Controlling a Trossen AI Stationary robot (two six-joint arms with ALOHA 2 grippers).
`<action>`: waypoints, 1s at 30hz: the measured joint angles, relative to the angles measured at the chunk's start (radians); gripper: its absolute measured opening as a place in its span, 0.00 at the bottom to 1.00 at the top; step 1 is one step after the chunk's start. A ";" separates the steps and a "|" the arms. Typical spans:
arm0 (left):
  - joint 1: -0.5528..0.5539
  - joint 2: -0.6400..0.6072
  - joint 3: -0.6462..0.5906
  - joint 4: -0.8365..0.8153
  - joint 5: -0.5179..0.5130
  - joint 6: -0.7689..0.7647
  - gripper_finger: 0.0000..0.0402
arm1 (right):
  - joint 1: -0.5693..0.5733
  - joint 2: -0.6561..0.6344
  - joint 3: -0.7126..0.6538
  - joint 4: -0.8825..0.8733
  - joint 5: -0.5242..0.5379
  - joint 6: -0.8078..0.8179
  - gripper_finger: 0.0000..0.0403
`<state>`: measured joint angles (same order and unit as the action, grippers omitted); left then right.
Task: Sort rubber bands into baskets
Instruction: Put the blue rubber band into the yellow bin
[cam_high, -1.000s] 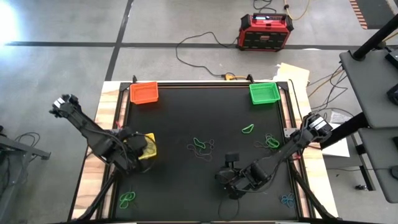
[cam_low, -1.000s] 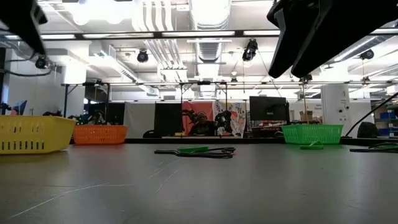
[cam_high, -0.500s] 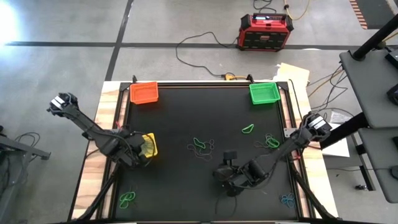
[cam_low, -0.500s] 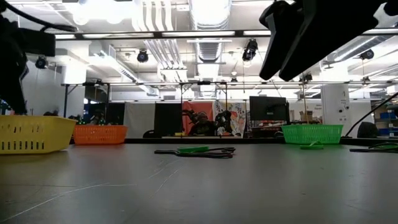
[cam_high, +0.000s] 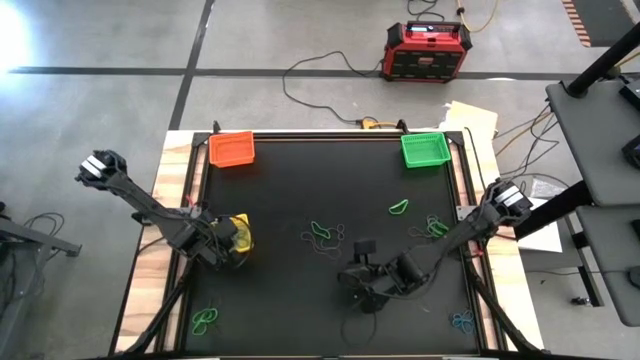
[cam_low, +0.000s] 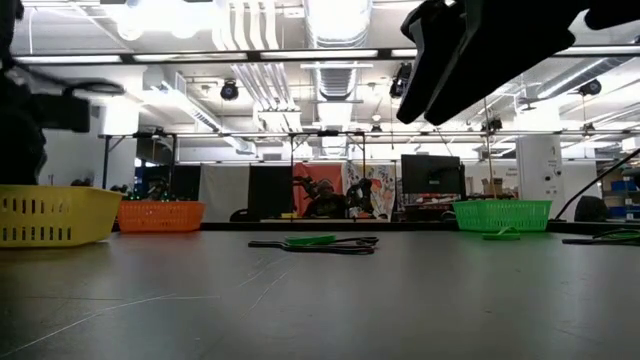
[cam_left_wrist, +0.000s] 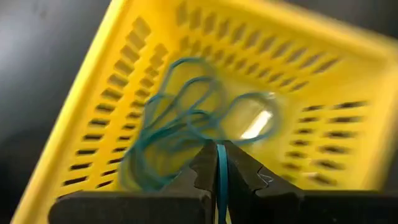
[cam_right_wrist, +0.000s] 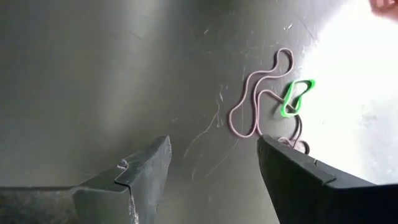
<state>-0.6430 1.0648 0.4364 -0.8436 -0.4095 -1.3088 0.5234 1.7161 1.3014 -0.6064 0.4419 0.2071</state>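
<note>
The yellow basket (cam_high: 243, 233) stands at the table's left side, and my left gripper (cam_high: 224, 243) reaches down into it, shut on a blue rubber band (cam_left_wrist: 186, 121). The basket fills most of the left wrist view. My right gripper (cam_high: 356, 288) hangs open above the table's near middle, touching nothing. Ahead of its fingers, a brownish band (cam_right_wrist: 258, 99) and a green band (cam_right_wrist: 296, 96) lie flat on the black mat. The orange basket (cam_high: 231, 149) and the green basket (cam_high: 424, 149) stand at the far corners. My left gripper pinches a strand of the blue band (cam_left_wrist: 219, 169) between its two fingers, at their free ends. The fingers come from above, slanting down into the yellow basket. The band's loops (cam_left_wrist: 180, 112) spread out beyond the fingertips over the basket's floor; whether they rest on it, I cannot tell.
Loose bands lie on the mat: a cluster at the middle (cam_high: 325, 237), green ones at the right (cam_high: 399, 208) (cam_high: 436, 228) and near left (cam_high: 205, 319), blue ones near right (cam_high: 462, 321). A red-and-black box (cam_high: 427, 50) stands on the floor beyond the table.
My left gripper has gone down, with the blue band, into the yellow basket, staying shut.
</note>
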 joint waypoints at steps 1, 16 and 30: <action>0.000 0.002 -0.014 0.004 0.000 -0.009 0.00 | -0.001 0.000 0.000 0.001 0.000 -0.003 0.58; 0.000 0.002 -0.045 0.020 -0.017 -0.006 0.03 | -0.009 0.000 0.000 0.014 0.001 -0.002 0.58; 0.000 0.000 0.075 -0.115 -0.029 0.044 0.43 | -0.012 0.000 0.000 0.014 0.003 -0.004 0.58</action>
<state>-0.6430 1.0649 0.5118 -0.9584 -0.4390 -1.2646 0.5114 1.7161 1.3010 -0.5925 0.4450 0.2032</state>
